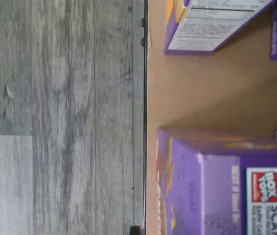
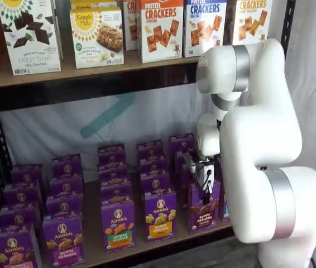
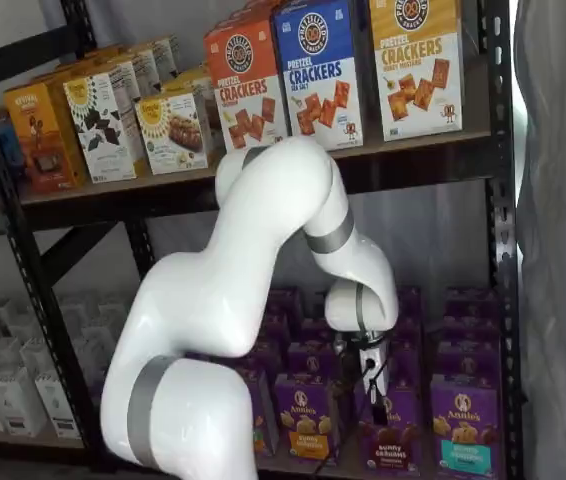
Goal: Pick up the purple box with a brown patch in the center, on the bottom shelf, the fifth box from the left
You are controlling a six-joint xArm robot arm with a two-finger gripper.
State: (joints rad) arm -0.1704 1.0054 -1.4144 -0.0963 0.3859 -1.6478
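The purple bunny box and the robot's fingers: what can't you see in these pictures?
- Fingers: in a shelf view they hang dark before the purple box; any gap is too small to tell.
- Purple box: the gripper and its cable cover its top in both shelf views.
- Wrist view: box tops are cut off by the edges; small print is blurred.

"Bunny Grahams" on purple box

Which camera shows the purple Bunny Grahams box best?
A shelf view shows the purple box best: front readable, gripper just above. The other shelf view shows it partly behind the gripper. In the wrist view I cannot tell which box it is.
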